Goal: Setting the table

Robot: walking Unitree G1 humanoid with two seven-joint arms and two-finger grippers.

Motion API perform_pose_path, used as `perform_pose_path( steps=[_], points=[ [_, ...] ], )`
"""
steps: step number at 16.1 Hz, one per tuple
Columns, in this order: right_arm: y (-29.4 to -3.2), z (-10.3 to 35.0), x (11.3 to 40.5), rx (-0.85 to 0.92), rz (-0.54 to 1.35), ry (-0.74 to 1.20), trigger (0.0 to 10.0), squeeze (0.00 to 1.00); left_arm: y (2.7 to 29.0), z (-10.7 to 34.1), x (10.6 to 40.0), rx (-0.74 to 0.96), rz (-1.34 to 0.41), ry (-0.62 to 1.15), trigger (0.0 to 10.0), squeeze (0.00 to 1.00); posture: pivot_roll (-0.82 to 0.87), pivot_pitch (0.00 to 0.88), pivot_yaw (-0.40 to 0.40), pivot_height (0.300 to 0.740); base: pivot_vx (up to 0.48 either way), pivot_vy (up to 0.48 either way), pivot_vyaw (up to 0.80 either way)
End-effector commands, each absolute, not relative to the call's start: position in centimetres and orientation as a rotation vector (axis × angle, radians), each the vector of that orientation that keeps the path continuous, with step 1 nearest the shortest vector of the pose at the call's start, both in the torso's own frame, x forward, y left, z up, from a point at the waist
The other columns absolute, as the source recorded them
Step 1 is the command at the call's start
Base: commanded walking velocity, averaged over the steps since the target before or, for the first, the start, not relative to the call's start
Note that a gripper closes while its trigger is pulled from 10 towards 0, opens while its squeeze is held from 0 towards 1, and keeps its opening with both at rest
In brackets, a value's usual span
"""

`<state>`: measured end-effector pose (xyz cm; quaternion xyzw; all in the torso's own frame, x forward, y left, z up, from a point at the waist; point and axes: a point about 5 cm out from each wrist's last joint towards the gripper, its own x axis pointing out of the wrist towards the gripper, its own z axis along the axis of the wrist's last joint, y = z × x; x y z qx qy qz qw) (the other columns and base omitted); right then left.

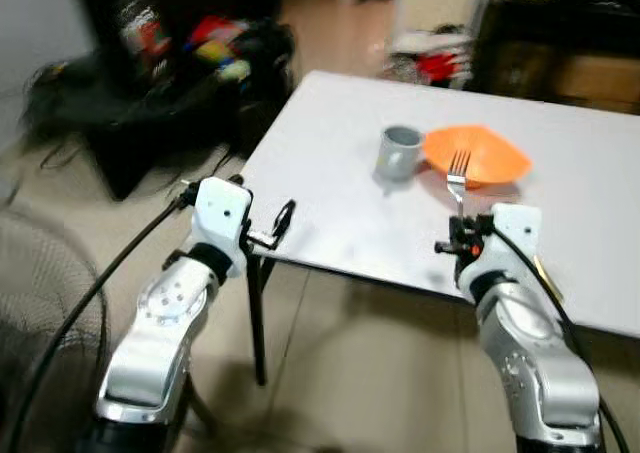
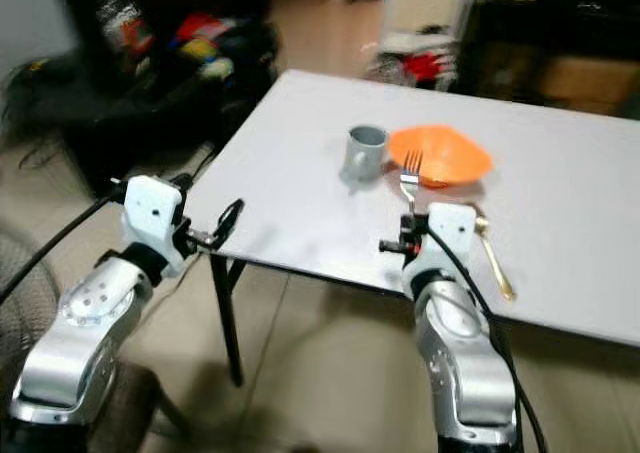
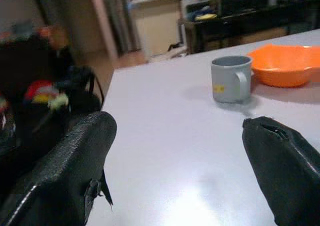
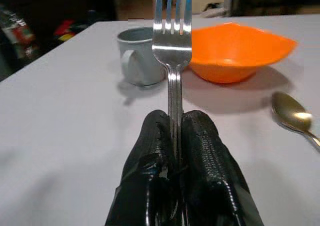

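Room: tiled floor, dark cluttered shelving and bags behind a white table (image 1: 340, 223); a wire fan guard (image 1: 45, 303) stands at the robot's left
Table: holds a grey mug (image 1: 400, 152), an orange bowl (image 1: 478, 154) just beside it on the robot's right, and a gold spoon (image 2: 492, 256) lying nearer the front edge
Right gripper (image 4: 176, 136): over the table's near edge, fingers (image 4: 202, 141) pressed tight together on the handle of a fork (image 4: 172, 41)
Fork: held about level, tines forward, reaching straight out from between the fingertips; mug and bowl lie beyond it, spoon off to its right
Left gripper (image 1: 283, 223): at the table's near left corner, jaws spread wide, nothing between them; the mug is well ahead of it
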<state>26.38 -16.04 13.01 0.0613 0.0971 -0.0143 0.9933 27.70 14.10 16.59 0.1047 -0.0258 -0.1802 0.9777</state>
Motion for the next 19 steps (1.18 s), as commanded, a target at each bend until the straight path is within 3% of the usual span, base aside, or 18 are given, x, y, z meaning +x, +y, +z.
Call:
perform_pose_path(
  steps=[1,9,14,19],
  points=[
    [-15.7,13.2,26.5,0.121,-0.019,0.196,10.0,0.00,14.4,16.4,27.7,0.228,-0.349,-0.045,10.0,0.00,0.05,0.000,-0.014,0.740,0.000,-0.480,0.00],
    [-13.5,12.5,30.2,0.075,0.118,0.334,10.0,0.00,14.1,16.3,27.3,0.200,-0.400,-0.025,10.0,0.00,0.08,0.000,-0.030,0.740,0.000,-0.035,0.00],
    [-11.4,11.2,34.4,0.075,0.069,0.420,10.0,0.00,13.7,16.4,26.3,0.227,-0.548,-0.008,10.0,0.00,0.09,0.009,-0.036,0.740,0.000,0.000,0.00],
    [-9.0,9.8,36.3,0.121,-0.014,0.479,10.0,0.00,13.7,16.4,25.3,0.247,-0.635,0.029,10.0,0.00,0.10,0.055,-0.044,0.740,0.000,0.000,0.00]
  ],
)
